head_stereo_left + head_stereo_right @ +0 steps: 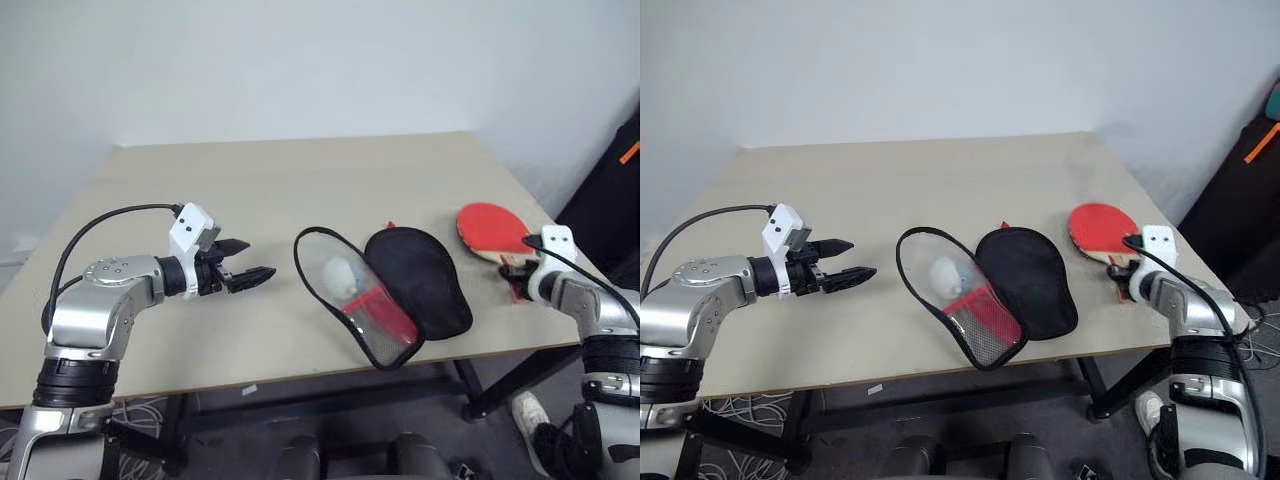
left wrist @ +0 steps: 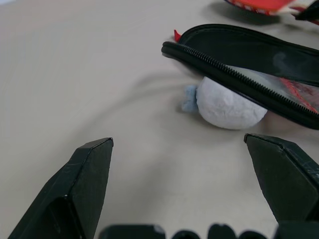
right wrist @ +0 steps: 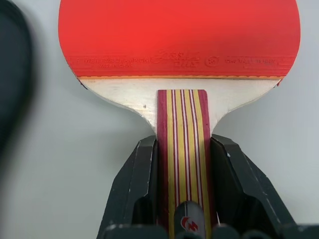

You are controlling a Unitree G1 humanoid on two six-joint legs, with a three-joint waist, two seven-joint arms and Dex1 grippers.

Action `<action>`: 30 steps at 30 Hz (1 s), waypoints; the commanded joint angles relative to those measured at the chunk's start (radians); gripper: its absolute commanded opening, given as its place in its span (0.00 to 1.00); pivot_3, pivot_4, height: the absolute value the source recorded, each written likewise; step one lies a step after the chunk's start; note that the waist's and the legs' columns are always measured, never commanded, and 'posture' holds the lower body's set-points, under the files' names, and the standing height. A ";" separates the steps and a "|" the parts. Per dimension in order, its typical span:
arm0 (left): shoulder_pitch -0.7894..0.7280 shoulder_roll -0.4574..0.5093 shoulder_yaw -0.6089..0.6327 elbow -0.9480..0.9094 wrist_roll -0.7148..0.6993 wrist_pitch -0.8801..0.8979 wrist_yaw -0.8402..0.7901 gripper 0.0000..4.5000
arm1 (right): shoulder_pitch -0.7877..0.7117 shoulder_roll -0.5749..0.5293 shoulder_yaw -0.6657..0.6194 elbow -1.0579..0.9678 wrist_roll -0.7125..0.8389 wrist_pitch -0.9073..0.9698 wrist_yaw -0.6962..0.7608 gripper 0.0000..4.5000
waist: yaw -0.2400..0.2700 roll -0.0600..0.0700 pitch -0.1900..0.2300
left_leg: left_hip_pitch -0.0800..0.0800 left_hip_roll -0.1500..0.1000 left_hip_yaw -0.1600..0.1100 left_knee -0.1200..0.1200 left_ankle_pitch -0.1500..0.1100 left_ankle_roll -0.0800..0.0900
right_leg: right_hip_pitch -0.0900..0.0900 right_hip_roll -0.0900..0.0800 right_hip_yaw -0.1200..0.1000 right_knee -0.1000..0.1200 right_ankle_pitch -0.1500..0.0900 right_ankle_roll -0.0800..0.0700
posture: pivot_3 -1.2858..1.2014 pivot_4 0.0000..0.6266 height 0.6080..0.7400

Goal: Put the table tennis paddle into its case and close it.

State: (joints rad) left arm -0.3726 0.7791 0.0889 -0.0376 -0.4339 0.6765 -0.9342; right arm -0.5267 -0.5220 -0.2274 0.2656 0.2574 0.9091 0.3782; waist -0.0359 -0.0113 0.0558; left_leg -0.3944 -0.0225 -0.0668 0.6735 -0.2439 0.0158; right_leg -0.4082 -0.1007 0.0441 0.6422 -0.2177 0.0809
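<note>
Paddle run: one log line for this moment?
right gripper: shut on paddle handle | left gripper: open, idle | case: unzipped on table

embossed lettering on the table tennis paddle (image 3: 179, 40) rubber's lower edge, too faint to read

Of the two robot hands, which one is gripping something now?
The right hand: its fingers clamp the paddle by its striped handle. The left hand hangs open beside the case.
</note>
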 commanded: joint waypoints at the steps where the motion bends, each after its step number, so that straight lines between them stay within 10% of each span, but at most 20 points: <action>1: -0.039 0.002 0.000 0.001 0.007 -0.023 -0.002 1.00 | -0.045 0.093 0.016 -0.295 0.084 0.127 -0.047 0.25 | -0.010 0.000 0.000 | 0.000 0.000 0.000 0.000 0.000 0.000 | 0.000 0.000 0.000 0.000 0.000 0.000 | 0.52 0.00 0.68; 12: -0.036 0.005 -0.004 -0.002 0.006 -0.018 -0.007 1.00 | 0.111 0.293 0.125 -0.576 0.078 0.321 -0.192 0.25 | 0.006 0.000 0.000 | -0.001 -0.002 -0.002 0.000 0.000 0.000 | 0.000 -0.001 -0.001 0.000 0.000 0.000 | 0.52 0.00 0.68; 30: -0.041 0.007 -0.006 -0.006 0.004 -0.010 -0.008 1.00 | 0.196 0.250 0.186 -0.538 -0.004 0.254 -0.227 0.25 | 0.005 0.000 0.000 | 0.000 -0.001 -0.001 -0.001 0.000 0.000 | 0.000 0.000 -0.001 0.000 -0.002 0.003 | 0.52 0.00 0.68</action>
State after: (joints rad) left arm -0.3921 0.7757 0.0685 -0.0288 -0.4257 0.6741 -0.9385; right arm -0.3124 -0.2621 -0.0294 -0.2481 0.2699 1.1923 0.1621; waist -0.0312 -0.0112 0.0557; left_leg -0.3947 -0.0232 -0.0682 0.6730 -0.2438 0.0157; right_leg -0.4085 -0.1010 0.0432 0.6423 -0.2197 0.0842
